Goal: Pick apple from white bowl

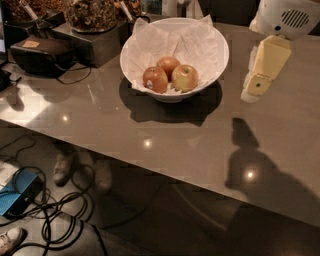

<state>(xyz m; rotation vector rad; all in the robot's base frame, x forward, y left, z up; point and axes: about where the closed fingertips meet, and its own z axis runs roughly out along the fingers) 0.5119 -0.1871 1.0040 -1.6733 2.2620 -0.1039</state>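
Note:
The white bowl (pixel 215 60) stands at the back middle of the grey table, lined with crumpled white paper. Three apples lie in it. The apple (pixel 185 77), palest, yellow-green with an orange-red blush, is on the right. A redder apple with a small sticker (pixel 155 79) is on the left. An orange-red apple (pixel 168 64) lies behind them. The gripper (pixel 256 89) hangs above the table to the right of the bowl, pointing down, clear of the bowl and the apples.
A black device (pixel 40 54) with cables sits at the back left. A dark box holding a bowl of dried material (pixel 92 15) stands left of the white bowl. Cables and a blue box (pixel 17 192) lie on the floor below the table's front edge.

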